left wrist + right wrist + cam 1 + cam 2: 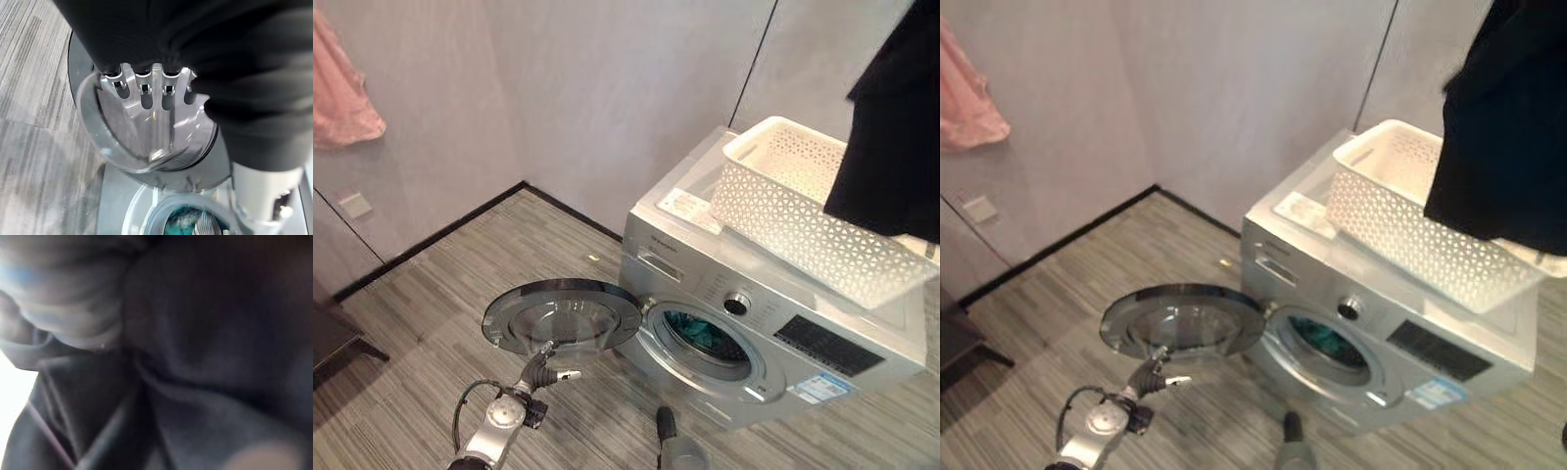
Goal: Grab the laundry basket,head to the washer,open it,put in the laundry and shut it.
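Observation:
A silver front-loading washer [773, 343] stands at the right with its round glass door [563, 313] swung wide open to the left. Teal laundry [700, 335] lies inside the drum. On the washer's top rests a white perforated laundry basket [803, 206]. A black garment [891, 127] hangs in the air over the basket's right end, and dark cloth [195, 357] is close up in the right wrist view. My left hand [540, 373] is at the door's lower rim, its fingers [146, 88] straight, clear of the glass.
Grey walls meet in a corner behind the washer. A pink cloth [342, 88] hangs on the left wall above a wall socket [354, 204]. A dark piece of furniture [333, 338] stands at the far left on the striped grey floor [440, 284].

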You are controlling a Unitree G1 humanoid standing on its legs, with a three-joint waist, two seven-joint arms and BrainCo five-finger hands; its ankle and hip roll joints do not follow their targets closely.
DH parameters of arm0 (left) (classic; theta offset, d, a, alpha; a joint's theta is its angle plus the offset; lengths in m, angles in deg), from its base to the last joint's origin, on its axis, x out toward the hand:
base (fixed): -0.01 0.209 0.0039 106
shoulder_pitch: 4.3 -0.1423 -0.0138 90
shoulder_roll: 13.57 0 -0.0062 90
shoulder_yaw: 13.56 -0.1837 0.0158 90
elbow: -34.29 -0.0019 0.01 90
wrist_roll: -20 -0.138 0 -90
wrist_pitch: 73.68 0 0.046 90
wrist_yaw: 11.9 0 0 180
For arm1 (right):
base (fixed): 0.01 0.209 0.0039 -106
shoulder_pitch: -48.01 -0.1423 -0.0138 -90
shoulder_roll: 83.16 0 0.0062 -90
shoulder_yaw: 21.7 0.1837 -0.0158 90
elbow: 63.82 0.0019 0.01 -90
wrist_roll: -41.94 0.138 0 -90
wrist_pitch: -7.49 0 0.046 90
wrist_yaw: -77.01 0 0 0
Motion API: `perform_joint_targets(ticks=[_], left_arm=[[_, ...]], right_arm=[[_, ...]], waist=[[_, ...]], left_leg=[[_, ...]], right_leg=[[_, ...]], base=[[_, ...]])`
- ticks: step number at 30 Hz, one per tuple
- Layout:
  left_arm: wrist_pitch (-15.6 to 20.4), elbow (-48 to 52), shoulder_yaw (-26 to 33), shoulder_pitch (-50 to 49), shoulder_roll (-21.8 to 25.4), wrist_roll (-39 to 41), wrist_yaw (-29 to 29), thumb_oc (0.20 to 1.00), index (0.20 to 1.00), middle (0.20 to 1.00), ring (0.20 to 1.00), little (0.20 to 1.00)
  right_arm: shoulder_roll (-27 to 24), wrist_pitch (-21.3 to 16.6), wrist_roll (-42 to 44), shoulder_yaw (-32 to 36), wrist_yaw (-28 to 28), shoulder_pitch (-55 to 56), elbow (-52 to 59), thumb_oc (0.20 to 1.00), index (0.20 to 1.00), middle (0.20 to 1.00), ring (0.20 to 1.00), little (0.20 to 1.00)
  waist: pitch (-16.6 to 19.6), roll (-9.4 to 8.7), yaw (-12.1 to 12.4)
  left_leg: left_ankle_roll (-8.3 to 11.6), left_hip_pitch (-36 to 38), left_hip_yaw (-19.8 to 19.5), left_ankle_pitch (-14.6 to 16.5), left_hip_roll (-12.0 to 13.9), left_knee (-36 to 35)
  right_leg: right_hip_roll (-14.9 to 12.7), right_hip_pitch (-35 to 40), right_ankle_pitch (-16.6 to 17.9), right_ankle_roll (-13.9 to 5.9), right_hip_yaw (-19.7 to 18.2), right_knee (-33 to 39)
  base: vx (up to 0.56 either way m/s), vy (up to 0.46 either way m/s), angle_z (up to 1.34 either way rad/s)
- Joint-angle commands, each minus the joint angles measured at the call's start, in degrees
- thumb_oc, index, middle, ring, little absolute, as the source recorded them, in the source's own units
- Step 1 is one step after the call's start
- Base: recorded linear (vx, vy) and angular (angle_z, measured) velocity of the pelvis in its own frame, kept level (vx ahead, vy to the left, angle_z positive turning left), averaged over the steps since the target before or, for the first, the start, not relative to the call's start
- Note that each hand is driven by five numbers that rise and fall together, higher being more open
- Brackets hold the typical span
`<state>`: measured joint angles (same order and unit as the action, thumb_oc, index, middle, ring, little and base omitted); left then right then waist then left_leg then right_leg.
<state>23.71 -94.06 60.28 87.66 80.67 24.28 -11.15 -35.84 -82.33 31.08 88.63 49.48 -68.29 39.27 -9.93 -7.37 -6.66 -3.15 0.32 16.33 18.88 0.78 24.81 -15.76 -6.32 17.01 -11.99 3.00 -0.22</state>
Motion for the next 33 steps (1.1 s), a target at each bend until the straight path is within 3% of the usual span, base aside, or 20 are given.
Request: perform_joint_targets(ticks=[1, 6, 11, 14, 23, 30, 33], left_arm=[[1.5, 2.8, -0.1, -0.8, 1.8, -1.7, -0.3, 1.0, 1.0, 1.0, 1.0, 1.0], [1.7, 6.4, 1.0, -2.3, 1.9, -0.8, 0.0, 1.0, 1.0, 1.0, 1.0, 1.0], [2.2, 12.3, 2.6, -3.9, 2.2, 0.4, 0.0, 1.0, 1.0, 1.0, 1.0, 1.0], [3.4, 23.2, 4.9, -4.2, 3.7, 3.9, -0.2, 1.0, 1.0, 1.0, 1.0, 1.0], [3.3, 45.3, 5.8, 0.8, 6.3, 4.6, 0.6, 1.0, 1.0, 1.0, 1.0, 1.0], [-0.1, 49.0, 0.8, 13.1, 4.9, 8.1, 0.0, 1.0, 1.0, 1.0, 1.0, 1.0], [-2.7, 43.5, -5.1, 22.9, 0.7, 10.8, -1.9, 1.0, 1.0, 1.0, 1.0, 1.0]], right_arm=[[-3.2, -0.8, -6.0, 2.8, 0.5, -5.6, 1.5, 0.2, 0.2, 0.2, 0.2, 0.2], [0.2, -2.5, -9.9, 1.9, 2.8, -4.2, 6.9, 0.2, 0.2, 0.2, 0.2, 0.2], [2.9, -2.6, -10.8, 0.0, 3.8, -4.7, 7.4, 0.2, 0.2, 0.2, 0.2, 0.2], [4.5, -2.8, -9.0, -1.9, 4.4, -4.0, 6.9, 0.2, 0.2, 0.2, 0.2, 0.2], [4.6, -3.1, -7.8, -0.8, 6.4, -0.8, 7.6, 0.2, 0.2, 0.2, 0.2, 0.2], [5.0, -1.1, -8.4, -4.9, 6.1, -5.4, 6.1, 0.2, 0.2, 0.2, 0.2, 0.2], [6.9, 0.2, -8.4, -9.0, 5.6, -10.7, 5.4, 0.2, 0.2, 0.2, 0.2, 0.2]], waist=[[2.5, 1.84, 2.4], [5.3, 2.73, 4.5], [7.1, 2.13, 5.8], [8.1, 1.65, 7.3], [10.3, 1.95, 6.7], [10.8, 2.47, 6.4], [11.2, 2.8, 5.8]], left_leg=[[-0.38, 6.6, -6.3, -3.7, 1.1, -16.4], [-0.93, 4.7, -5.6, -7.4, -0.1, -20.1], [-0.9, 4.8, -3.8, -8.9, -0.9, -22.3], [0.14, 5.4, -3.8, -9.9, 0.0, -23.8], [2.79, 6.5, -6.5, -13.7, 2.6, -28.7], [3.71, 6.3, -7.2, -14.9, 3.6, -29.4], [4.11, 6.5, -7.3, -15.3, 4.0, -29.6]], right_leg=[[-4.4, -1.7, -4.9, -1.46, 3.1, -4.7], [-0.3, 1.6, -13.1, 0.89, 6.7, -9.1], [-0.4, 2.9, -12.9, 0.72, 7.4, -7.6], [0.2, 4.7, -13.4, 0.44, 7.2, -4.8], [2.4, 9.5, -14.5, 1.0, 11.1, 0.9], [3.3, 10.5, -14.7, 1.68, 12.5, 2.0], [3.8, 11.1, -14.9, 2.08, 13.0, 2.4]], base=[[-0.1, 0.112, -0.29], [-0.12, 0.055, -0.04], [-0.03, -0.026, -0.31], [0.04, -0.134, -0.23], [0.01, -0.096, 0.17], [-0.02, -0.048, 0.12], [-0.01, -0.054, 0.15]])
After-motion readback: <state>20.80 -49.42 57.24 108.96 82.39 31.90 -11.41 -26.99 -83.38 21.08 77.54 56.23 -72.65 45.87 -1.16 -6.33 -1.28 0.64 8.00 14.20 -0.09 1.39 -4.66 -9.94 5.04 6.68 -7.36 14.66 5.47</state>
